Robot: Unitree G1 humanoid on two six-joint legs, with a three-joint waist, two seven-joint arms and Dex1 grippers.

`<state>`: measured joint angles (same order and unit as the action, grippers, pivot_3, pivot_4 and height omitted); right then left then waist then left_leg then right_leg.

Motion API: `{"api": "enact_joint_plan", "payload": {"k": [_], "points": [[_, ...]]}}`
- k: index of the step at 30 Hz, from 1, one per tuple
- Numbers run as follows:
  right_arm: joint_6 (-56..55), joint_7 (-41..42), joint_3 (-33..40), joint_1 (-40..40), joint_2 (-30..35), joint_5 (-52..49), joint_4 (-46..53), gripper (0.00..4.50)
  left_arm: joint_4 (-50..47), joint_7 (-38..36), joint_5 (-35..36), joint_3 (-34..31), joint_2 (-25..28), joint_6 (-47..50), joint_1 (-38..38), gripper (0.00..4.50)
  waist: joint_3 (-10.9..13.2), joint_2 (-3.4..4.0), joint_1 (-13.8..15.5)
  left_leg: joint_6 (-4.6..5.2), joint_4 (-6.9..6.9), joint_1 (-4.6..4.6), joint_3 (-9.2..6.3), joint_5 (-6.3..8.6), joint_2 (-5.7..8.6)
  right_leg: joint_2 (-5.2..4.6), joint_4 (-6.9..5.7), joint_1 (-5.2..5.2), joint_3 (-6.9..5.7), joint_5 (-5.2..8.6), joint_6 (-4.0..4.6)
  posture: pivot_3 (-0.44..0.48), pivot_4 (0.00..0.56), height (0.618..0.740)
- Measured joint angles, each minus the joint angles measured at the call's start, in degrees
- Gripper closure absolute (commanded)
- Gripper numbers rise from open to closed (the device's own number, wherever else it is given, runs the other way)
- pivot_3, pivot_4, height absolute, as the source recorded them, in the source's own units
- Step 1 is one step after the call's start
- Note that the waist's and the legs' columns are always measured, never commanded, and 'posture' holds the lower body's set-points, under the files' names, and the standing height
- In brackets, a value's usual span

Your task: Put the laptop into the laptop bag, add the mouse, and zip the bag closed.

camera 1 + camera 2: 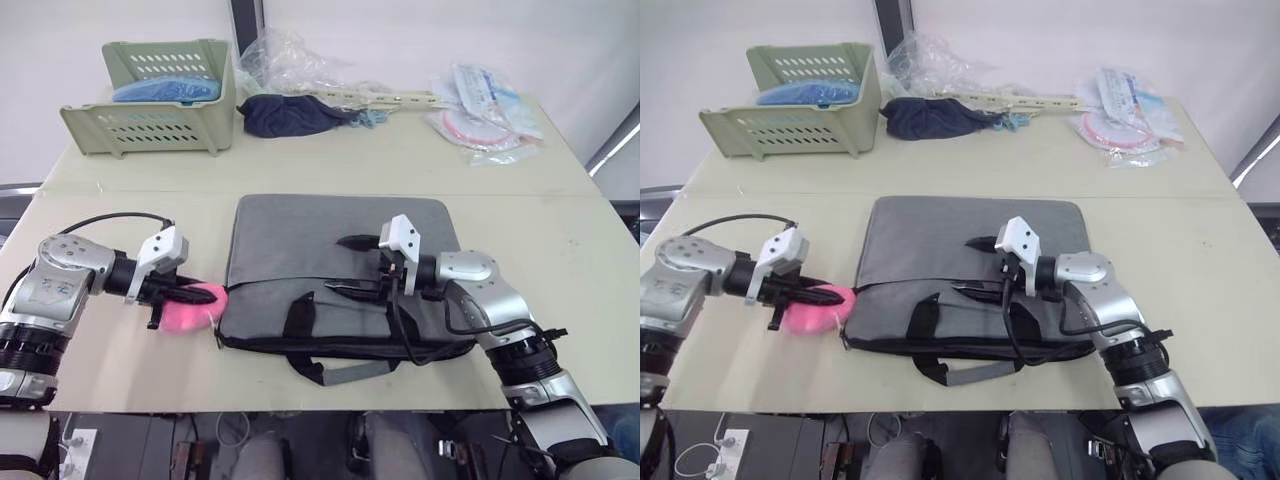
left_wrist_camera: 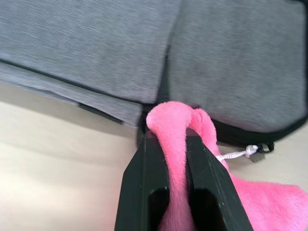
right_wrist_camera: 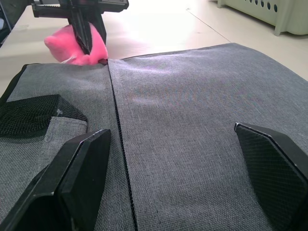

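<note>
left gripper point(image 1: 190, 292) pinches pink plush charm point(image 1: 193, 309) beside laptop bag point(image 1: 300, 240).

- The flat grey fabric laptop bag point(image 1: 335, 270) fills the middle of the cream bench point(image 1: 90, 370).
- The fluffy pink plush charm point(image 1: 192, 307) touches its left edge.
- Bare bench lies right of the bag.
- The pale green slotted plastic basket point(image 1: 160, 98) and dark navy cloth bundle point(image 1: 292, 115) block the far side.
</note>
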<state>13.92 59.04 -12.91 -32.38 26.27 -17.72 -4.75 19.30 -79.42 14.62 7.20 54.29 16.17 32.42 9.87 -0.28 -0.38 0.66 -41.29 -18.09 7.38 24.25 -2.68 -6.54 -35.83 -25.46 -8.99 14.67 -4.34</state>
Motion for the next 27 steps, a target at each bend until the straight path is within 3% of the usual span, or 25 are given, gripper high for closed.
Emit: {"api": "enact_joint_plan", "payload": {"k": [14, 19, 24, 27], "points": [[5.78, 2.69, 0.36, 0.08, 0.38, -1.96, 2.01, 0.00, 1.36, -0.35, -0.35, -0.45, -0.26, -0.86, 0.25, 4.45, 0.03, 0.05, 0.09, 0.00, 0.05, -0.03, -0.11, 0.00, -0.03, 0.00, 0.00, -0.02, -0.10, 0.01, 0.01, 0.000, 0.150, 0.740], [3.00, 3.01, -0.33, 0.30, -0.30, -0.44, 0.30, 0.00, 1.51, -0.64, -0.51, -0.64, -0.16, -0.73, 0.16, 4.45, 0.01, 0.03, -0.05, 0.00, 0.09, 0.00, -0.11, 0.00, -0.03, 0.01, 0.01, -0.01, -0.10, 0.02, 0.03, 0.000, 0.150, 0.740], [-0.54, 2.67, -0.77, 0.27, -2.19, 1.23, -2.04, 0.00, -1.81, -1.47, 0.33, -2.64, 1.38, 1.78, -2.66, 4.45, -0.11, -0.06, -0.97, -0.02, 0.10, 0.04, -0.32, -0.02, -0.07, 0.00, -0.03, 0.07, -0.03, 0.04, 0.07, 0.000, 0.150, 0.740], [-1.38, 2.73, -1.07, 0.59, -2.27, 1.24, -1.83, 0.00, -6.89, -3.87, 2.50, -4.35, 5.07, 4.99, -7.18, 4.45, -0.12, -0.06, -1.24, -0.03, 0.18, 0.16, -0.50, -0.01, -0.09, 0.00, -0.02, 0.05, -0.04, 0.05, 0.08, 0.000, 0.150, 0.740]]}}
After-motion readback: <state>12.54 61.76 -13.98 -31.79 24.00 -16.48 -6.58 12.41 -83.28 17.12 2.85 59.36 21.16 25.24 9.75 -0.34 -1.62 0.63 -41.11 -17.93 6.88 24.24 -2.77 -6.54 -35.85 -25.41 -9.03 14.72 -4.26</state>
